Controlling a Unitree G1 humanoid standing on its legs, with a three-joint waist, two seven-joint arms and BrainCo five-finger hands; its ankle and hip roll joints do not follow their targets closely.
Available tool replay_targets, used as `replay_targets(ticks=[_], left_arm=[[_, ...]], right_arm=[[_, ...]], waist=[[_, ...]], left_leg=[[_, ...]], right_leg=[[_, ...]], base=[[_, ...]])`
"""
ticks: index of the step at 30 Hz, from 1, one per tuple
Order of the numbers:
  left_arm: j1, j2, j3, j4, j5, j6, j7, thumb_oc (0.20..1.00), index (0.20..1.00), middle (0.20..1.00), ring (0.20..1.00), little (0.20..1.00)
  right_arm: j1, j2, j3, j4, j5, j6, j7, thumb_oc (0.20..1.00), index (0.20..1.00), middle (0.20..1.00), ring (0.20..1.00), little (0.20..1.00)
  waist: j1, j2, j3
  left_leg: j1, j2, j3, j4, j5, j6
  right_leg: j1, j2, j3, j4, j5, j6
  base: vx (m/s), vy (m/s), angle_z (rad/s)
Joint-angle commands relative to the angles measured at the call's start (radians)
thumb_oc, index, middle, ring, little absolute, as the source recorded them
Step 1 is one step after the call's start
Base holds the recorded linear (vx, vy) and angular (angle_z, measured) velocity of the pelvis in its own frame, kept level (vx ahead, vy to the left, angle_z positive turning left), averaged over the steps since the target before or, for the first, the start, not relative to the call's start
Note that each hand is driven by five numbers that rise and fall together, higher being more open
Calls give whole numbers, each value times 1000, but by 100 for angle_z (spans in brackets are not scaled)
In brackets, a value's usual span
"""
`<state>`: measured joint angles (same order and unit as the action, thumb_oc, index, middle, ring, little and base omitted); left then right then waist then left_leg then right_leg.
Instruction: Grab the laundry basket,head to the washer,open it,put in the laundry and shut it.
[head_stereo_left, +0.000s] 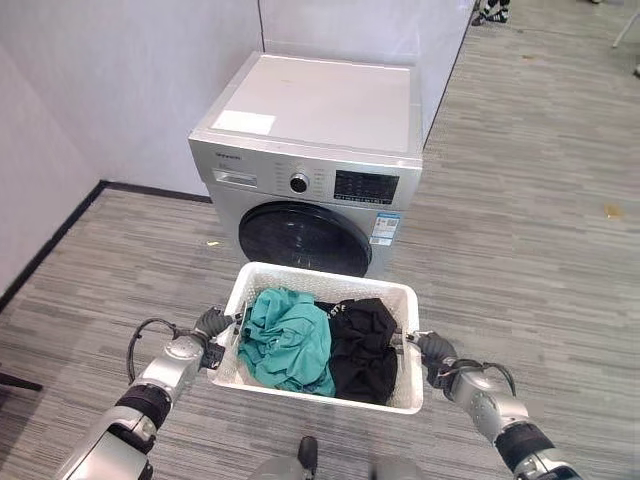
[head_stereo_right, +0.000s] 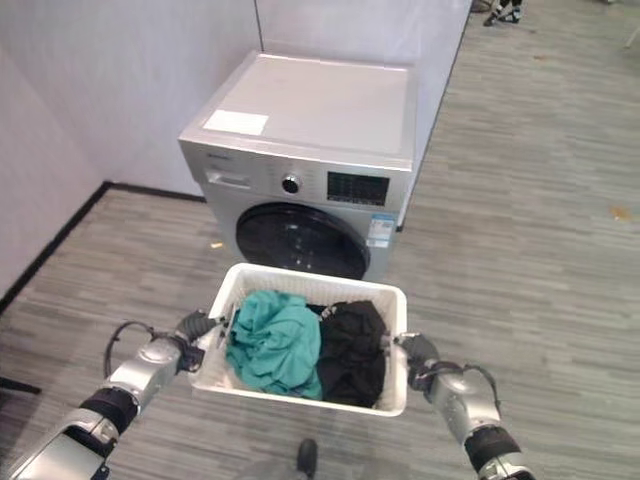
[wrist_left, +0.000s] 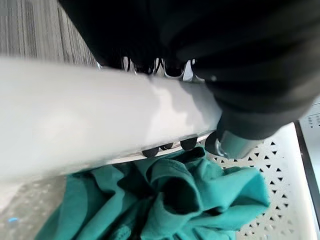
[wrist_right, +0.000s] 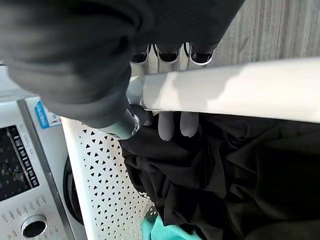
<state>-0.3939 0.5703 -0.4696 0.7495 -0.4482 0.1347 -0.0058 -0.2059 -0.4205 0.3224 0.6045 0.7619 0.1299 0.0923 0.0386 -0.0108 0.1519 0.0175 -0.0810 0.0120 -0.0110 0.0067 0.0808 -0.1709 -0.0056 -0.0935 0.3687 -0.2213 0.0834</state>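
Note:
I carry a white perforated laundry basket (head_stereo_left: 390, 295) in front of me, off the floor. A teal garment (head_stereo_left: 290, 338) fills its left half and black clothes (head_stereo_left: 362, 345) its right half. My left hand (head_stereo_left: 213, 323) is shut on the basket's left rim (wrist_left: 75, 120), fingers curled over it. My right hand (head_stereo_left: 436, 352) is shut on the right rim (wrist_right: 235, 90) in the same way. A silver front-loading washer (head_stereo_left: 320, 120) stands just beyond the basket, with its round dark door (head_stereo_left: 305, 238) shut.
The washer backs onto a pale wall (head_stereo_left: 130, 80) at the left and rear. Grey striped floor (head_stereo_left: 530, 230) spreads wide to the right. A person's shoes (head_stereo_left: 490, 12) show at the far top right.

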Motion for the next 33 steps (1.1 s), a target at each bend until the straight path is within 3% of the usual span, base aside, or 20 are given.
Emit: replay_targets(ticks=[1, 2, 4, 7, 9, 10, 12, 14, 15, 18, 21, 23, 25, 27, 29, 30, 31, 33], left_arm=[[-117, 0, 73, -15, 4, -88, -40, 200, 200, 200, 200, 200], [-137, -13, 61, 16, -1, -89, -37, 200, 200, 200, 200, 200], [-143, -24, 73, 37, -21, -93, -33, 200, 200, 200, 200, 200], [-148, -33, 65, 44, -23, -90, -41, 200, 200, 200, 200, 200], [-146, -42, 69, 55, -22, -91, -44, 200, 200, 200, 200, 200], [-149, -48, 70, 59, -26, -92, -42, 200, 200, 200, 200, 200], [-143, -77, 73, 70, -42, -93, -41, 200, 200, 200, 200, 200], [-149, -80, 60, 75, -42, -91, -43, 200, 200, 200, 200, 200], [-154, -78, 55, 84, -39, -89, -45, 200, 200, 200, 200, 200], [-157, -66, 54, 97, -45, -94, -27, 200, 200, 200, 200, 200], [-164, -54, 53, 115, -54, -100, -19, 200, 200, 200, 200, 200], [-163, -45, 51, 112, -59, -100, -19, 200, 200, 200, 200, 200], [-163, -32, 46, 110, -51, -103, -20, 200, 200, 200, 200, 200], [-170, -22, 38, 104, -35, -104, -18, 200, 200, 200, 200, 200], [-178, -16, 28, 95, -27, -106, -23, 200, 200, 200, 200, 200], [-175, -3, 25, 79, -16, -107, -22, 200, 200, 200, 200, 200], [-175, -3, 25, 79, -16, -106, -22, 200, 200, 200, 200, 200], [-153, 37, 34, 19, 7, -106, -23, 200, 200, 200, 200, 200]], right_arm=[[-21, -38, -16, -57, 91, -46, 95, 200, 200, 200, 200, 200], [-22, -44, -13, -47, 102, -54, 88, 200, 200, 200, 200, 200], [-35, -45, -16, -37, 98, -58, 81, 200, 200, 200, 200, 200], [-31, -54, -22, -19, 110, -62, 78, 200, 200, 200, 200, 200], [-18, -68, -37, -44, 109, -63, 72, 200, 200, 200, 200, 200], [-14, -80, -38, -49, 106, -64, 70, 200, 200, 200, 200, 200], [-2, -97, -43, -51, 106, -59, 64, 200, 200, 200, 200, 200], [0, -107, -48, -47, 109, -55, 57, 200, 200, 200, 200, 200], [-1, -109, -46, -49, 108, -54, 57, 200, 200, 200, 200, 200], [-13, -103, -37, -47, 108, -64, 51, 200, 200, 200, 200, 200], [-23, -100, -37, -41, 113, -73, 47, 200, 200, 200, 200, 200], [-27, -101, -40, -37, 114, -78, 43, 200, 200, 200, 200, 200], [-26, -102, -42, -32, 105, -81, 41, 200, 200, 200, 200, 200], [-32, -94, -46, -42, 94, -78, 37, 200, 200, 200, 200, 200], [-24, -82, -50, -42, 88, -74, 38, 200, 200, 200, 200, 200], [-14, -66, -64, -39, 81, -70, 35, 200, 200, 200, 200, 200], [-14, -66, -64, -39, 81, -70, 35, 200, 200, 200, 200, 200], [-4, -64, -60, -57, 39, -54, 55, 200, 200, 200, 200, 200]], waist=[[-6, -25, -34], [-14, -30, -37], [-5, -28, -41], [-9, -25, -47], [-17, -25, -42], [-22, -21, -36], [-19, -8, -10], [-27, -7, -10], [-23, -7, -7], [-9, -5, -8], [-10, 8, -6], [-8, 13, -5], [-5, 23, -8], [3, 27, -31], [4, 24, -38], [12, 14, -56], [13, 14, -57], [29, 8, -70]], left_leg=[[-44, -30, -39, 160, -90, -66], [-46, -35, -44, 177, -92, -70], [-24, -29, -30, 187, -110, -77], [-19, -30, -36, 210, -125, -81], [-46, -32, -38, 336, -128, -100], [-71, -27, -37, 398, -114, -115], [-170, -16, -41, 620, -10, -181], [-194, 52, -6, 570, 13, -174], [-200, 69, -5, 533, -3, -164], [-202, 96, -71, 356, -35, -141], [-213, 163, -112, 193, 52, -174], [-222, 182, -124, 143, 75, -185], [-228, 203, -97, 100, 108, -196], [-207, 183, -120, 125, 86, -186], [-218, 156, -101, 161, 65, -177], [-223, 125, -80, 207, 18, -157], [-225, 124, -79, 209, 16, -156], [-210, 93, -45, 248, -45, -115]], right_leg=[[142, 34, -16, -287, 144, 2], [150, 50, 37, -297, 148, -10], [193, 40, 15, -334, 162, -14], [213, 50, 40, -353, 158, -22], [231, 43, 37, -367, 164, -27], [244, 45, 36, -373, 162, -33], [305, 37, 30, -405, 158, -49], [313, 20, 21, -406, 149, -50], [319, 15, 24, -404, 141, -48], [321, 13, 54, -394, 118, -32], [338, 11, 70, -393, 93, -20], [358, 3, 81, -395, 80, -13], [377, -9, 85, -394, 66, -3], [377, -44, 101, -378, 63, 25], [366, -79, 110, -358, 68, 41], [365, -121, 114, -347, 76, 66], [365, -122, 115, -347, 75, 66], [322, -172, 137, -268, 95, 97]], base=[[98, 4, 4], [97, 6, 23], [109, -12, 36], [104, -16, 12], [88, -36, 8], [108, -55, 15], [142, -13, 10], [115, 53, -5], [112, 72, -5], [128, 103, -14], [146, 146, -42], [148, 158, -23], [195, 261, -23], [208, 393, -20], [220, 404, -54], [183, 304, -55], [223, 369, -23], [175, 412, -20]])
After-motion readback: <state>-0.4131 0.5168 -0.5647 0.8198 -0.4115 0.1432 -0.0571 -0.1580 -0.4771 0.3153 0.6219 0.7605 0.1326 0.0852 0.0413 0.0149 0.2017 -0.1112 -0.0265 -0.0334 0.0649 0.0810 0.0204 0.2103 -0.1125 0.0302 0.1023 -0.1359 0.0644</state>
